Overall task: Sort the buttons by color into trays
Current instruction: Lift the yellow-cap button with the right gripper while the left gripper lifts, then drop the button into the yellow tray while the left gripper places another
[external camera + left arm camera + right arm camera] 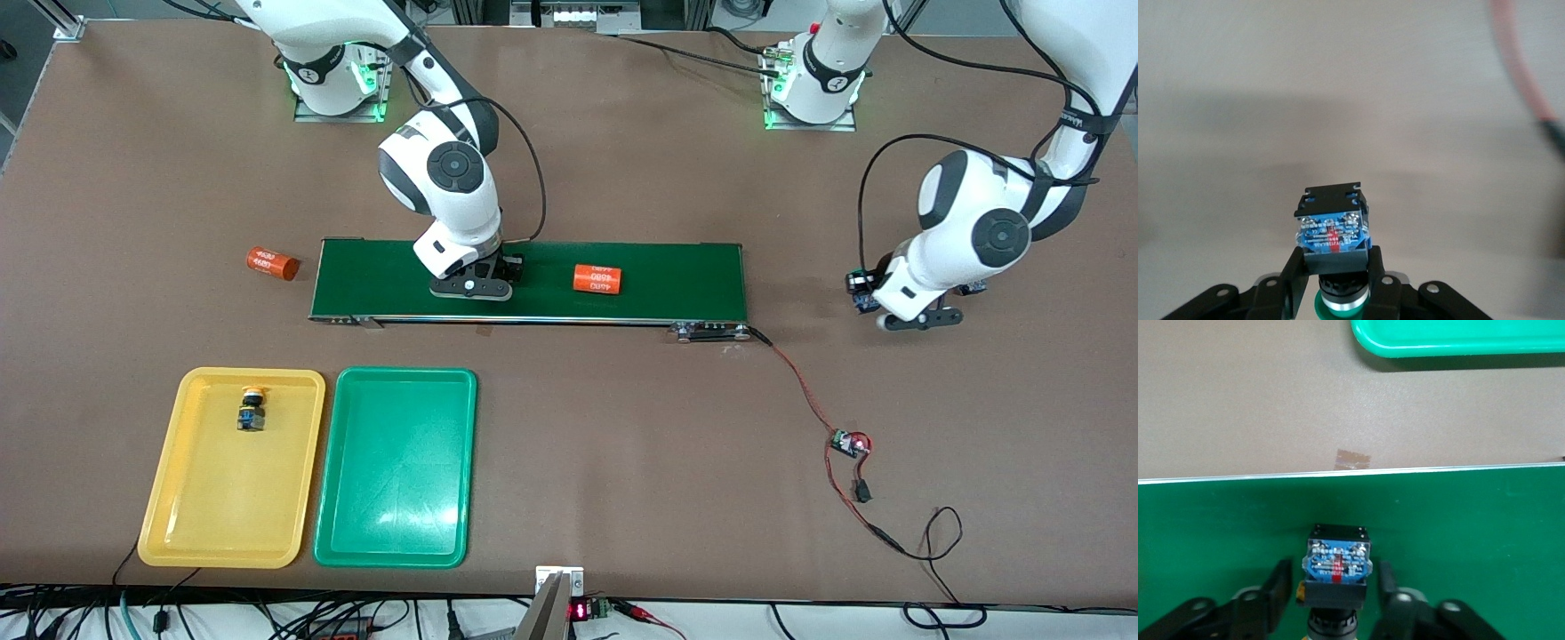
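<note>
I start at the right arm's end of the table, where the yellow plastic tray (178,498) already holds one small push-button switch with a yellow cap and dark body (252,411), lying in the part of the tray farther from the front camera. Just beside it sits the green plastic tray (356,524), with nothing in it. Farther from the camera lies the long dark-green belt (373,284), and my right gripper (471,286) is down on it. In the right wrist view its fingers (1275,587) stand a little apart on each side of another switch with a blue-and-black body (1337,563); I see gaps, so it is not squeezed yet, and a bit of yellow shows at its side. An orange cylinder with white print (597,279) also rests on the belt. At the left arm's end, my left gripper (916,316) hangs over the bare brown table (622,444), pinched tight on a switch with a green cap (1333,233). I think these switches are light, hard and a bit slick. The flat sides of the square body look like the best place to hold, because the round cap could roll or slip.
</note>
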`<state>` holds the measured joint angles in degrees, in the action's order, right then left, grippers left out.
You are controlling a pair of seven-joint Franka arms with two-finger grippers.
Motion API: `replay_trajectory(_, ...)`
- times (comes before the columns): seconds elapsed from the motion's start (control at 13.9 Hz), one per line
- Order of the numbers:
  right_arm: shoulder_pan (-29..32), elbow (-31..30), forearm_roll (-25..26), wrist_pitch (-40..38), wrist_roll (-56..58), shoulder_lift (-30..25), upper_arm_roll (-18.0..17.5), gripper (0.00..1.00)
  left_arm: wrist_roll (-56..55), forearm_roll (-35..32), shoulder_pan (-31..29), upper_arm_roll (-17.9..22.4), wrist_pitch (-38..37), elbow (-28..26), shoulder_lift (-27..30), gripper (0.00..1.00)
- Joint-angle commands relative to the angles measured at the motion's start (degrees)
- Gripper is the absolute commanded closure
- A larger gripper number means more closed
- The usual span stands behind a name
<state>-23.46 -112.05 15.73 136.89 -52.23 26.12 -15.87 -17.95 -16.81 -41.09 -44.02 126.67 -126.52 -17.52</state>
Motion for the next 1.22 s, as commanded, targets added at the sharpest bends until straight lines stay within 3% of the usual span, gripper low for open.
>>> replay_trajectory(0.0,0.44,-0.19,1.24,0.48,-1.04,-0.19,-0.04,0.82,2.48,1.17,3.47,-5.78,-4.77,5.58,1.26,1.0)
replay_trajectory(0.07,0.52,0.07,1.24,0.39,-0.51,-0.36,0.13,0.83,2.22,1.26,4.61,-8.16,-4.33,5.76,1.26,1.0)
replay_trajectory(0.22,1.74,1.04,0.89,-1.44,0.54,-2.46,1.71,0.86,2.04,3.61,9.16,-8.62,-3.72,5.76,0.57,1.0)
replay_trajectory(0.5,12.62,5.25,0.1,-9.87,15.62,-4.58,1.46,0.86,2.13,5.47,12.52,-8.45,-0.9,5.5,-0.75,1.0)
replay_trajectory(0.65,18.34,6.13,-0.95,-10.42,26.07,-4.67,1.36,0.86,1.61,5.82,14.1,-8.45,-0.73,5.24,-1.63,1.0)
replay_trajectory(0.79,22.74,9.2,-3.76,-10.42,34.43,-3.62,1.72,0.86,0.29,5.83,15.68,-8.18,-0.64,5.15,-3.12,1.0)
replay_trajectory(1.01,27.84,12.81,-3.51,-9.89,44.73,0.41,1.98,0.86,-3.57,5.83,17.79,-7.57,3.13,4.45,-5.23,1.0)
replay_trajectory(1.15,28.38,14.83,-3.33,-9.72,46.86,2.87,3.82,0.86,-4.02,5.65,20.34,-4.33,3.93,4.44,-6.38,1.0)
